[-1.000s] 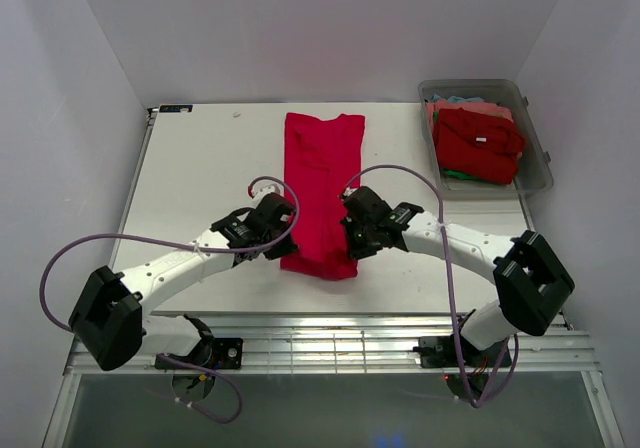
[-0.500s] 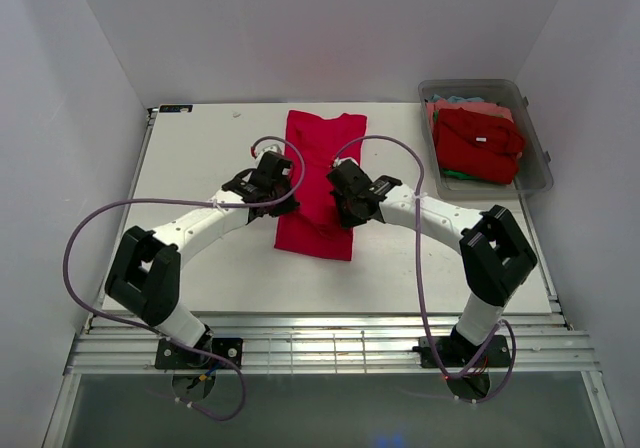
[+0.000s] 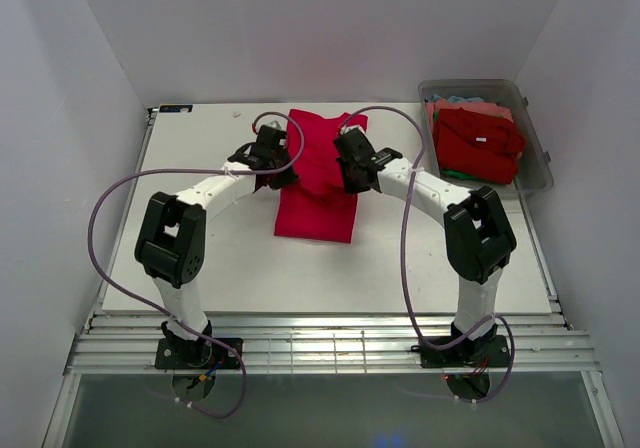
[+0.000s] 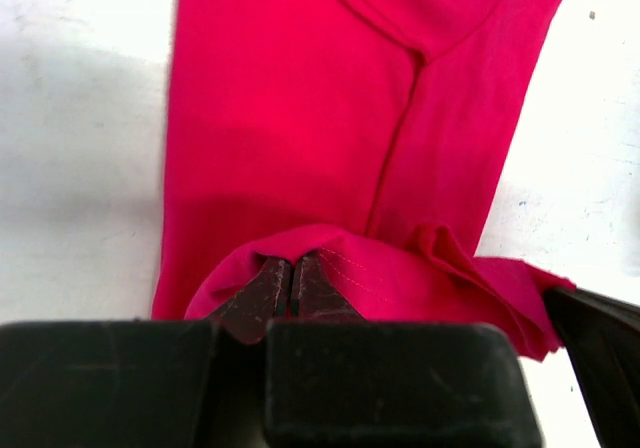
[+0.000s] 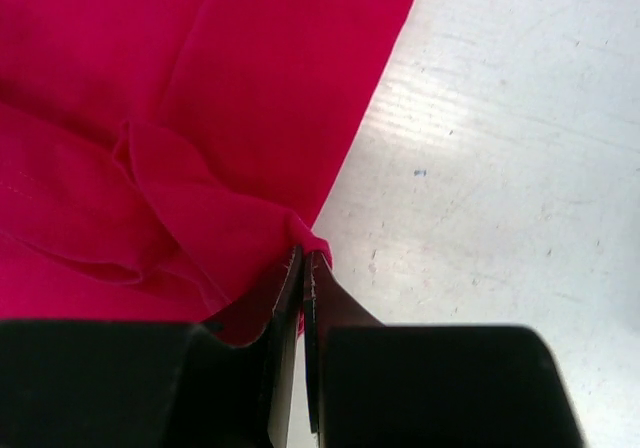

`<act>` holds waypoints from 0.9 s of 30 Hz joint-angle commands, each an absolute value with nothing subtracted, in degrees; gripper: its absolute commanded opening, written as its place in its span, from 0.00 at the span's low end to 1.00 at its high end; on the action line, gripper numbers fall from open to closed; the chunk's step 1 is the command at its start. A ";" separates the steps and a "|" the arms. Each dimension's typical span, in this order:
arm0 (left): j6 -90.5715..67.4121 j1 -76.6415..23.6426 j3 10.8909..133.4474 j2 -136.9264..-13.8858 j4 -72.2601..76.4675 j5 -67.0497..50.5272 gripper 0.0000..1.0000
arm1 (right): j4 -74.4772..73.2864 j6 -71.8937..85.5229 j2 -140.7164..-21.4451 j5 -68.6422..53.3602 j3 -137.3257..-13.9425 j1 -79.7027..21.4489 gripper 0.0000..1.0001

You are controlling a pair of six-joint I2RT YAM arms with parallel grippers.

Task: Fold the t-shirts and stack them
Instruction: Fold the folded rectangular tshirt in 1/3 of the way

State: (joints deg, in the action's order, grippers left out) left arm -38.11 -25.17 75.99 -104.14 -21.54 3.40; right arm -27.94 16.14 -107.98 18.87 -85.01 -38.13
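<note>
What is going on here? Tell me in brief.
Both arms are mid-fold on a crimson t-shirt lying on the table. The left gripper and the right gripper are each shut on the hem at its near end. They hold it doubled back over the rest of the cloth. The fold is not yet laid flat. In the clear bin at the far right sit other shirts, red on top.

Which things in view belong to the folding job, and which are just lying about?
Job: crimson cloth t-shirt, pinched by left gripper and right gripper; heap of red, pink and green cloth shirts.
Lying about: clear plastic bin holding that heap; white table.
</note>
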 commanded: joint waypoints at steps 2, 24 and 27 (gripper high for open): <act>-36.04 -24.00 82.07 -107.39 -19.34 0.44 0.00 | -25.75 13.27 -111.53 18.55 -90.95 -36.13 0.08; -38.94 -20.30 83.24 -102.60 -18.82 14.07 0.98 | -15.74 6.15 -109.53 24.00 -92.30 -32.25 0.40; -38.32 -22.14 79.11 -98.36 -14.95 9.61 0.98 | -13.72 6.41 -103.90 16.92 -87.90 -32.26 0.41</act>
